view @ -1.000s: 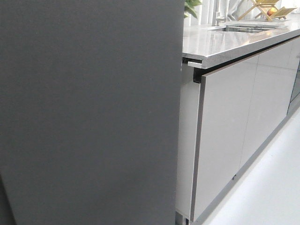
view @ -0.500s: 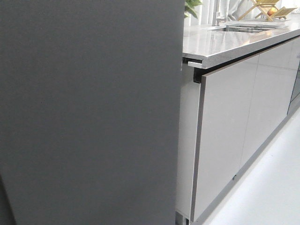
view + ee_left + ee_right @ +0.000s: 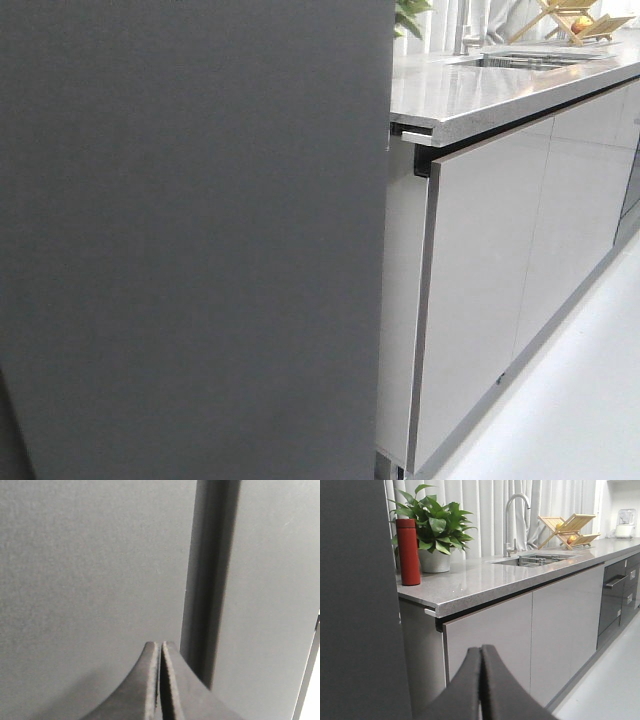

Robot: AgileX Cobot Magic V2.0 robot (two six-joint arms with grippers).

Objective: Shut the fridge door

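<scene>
Fridge door (image 3: pixel 190 240): tall, flat, matte dark-grey face filling the left and centre of the front view; its right edge stands just beside the end of the counter and rises above the counter top. Only the outer face shows.
Door in the left wrist view: the same dark-grey surface (image 3: pixel 90 565) fills most of the picture, with a shadowed vertical seam (image 3: pixel 207 580) between it and a second dark-grey panel (image 3: pixel 272 595) alongside.
Left gripper (image 3: pixel 160 680): its two dark fingers are pressed together with nothing between them, tips close against the door face near the seam; whether they touch it I cannot tell.
Right gripper (image 3: pixel 480 685): fingers likewise closed flat on each other and holding nothing, pointing toward the cabinet fronts, apart from them.
Desk (image 3: pixel 485 580): speckled grey counter top running away to the right of the door.
Cabinet fronts (image 3: pixel 480 270): glossy light grey, under the counter.
Red bottle (image 3: pixel 408 552): upright on the counter near its end, just beside a potted plant (image 3: pixel 437 532).
Sink (image 3: pixel 537 558): set into the counter, a curved tap (image 3: pixel 512 520) behind it.
Dish rack (image 3: pixel 568 528): wooden, farther along the counter.
</scene>
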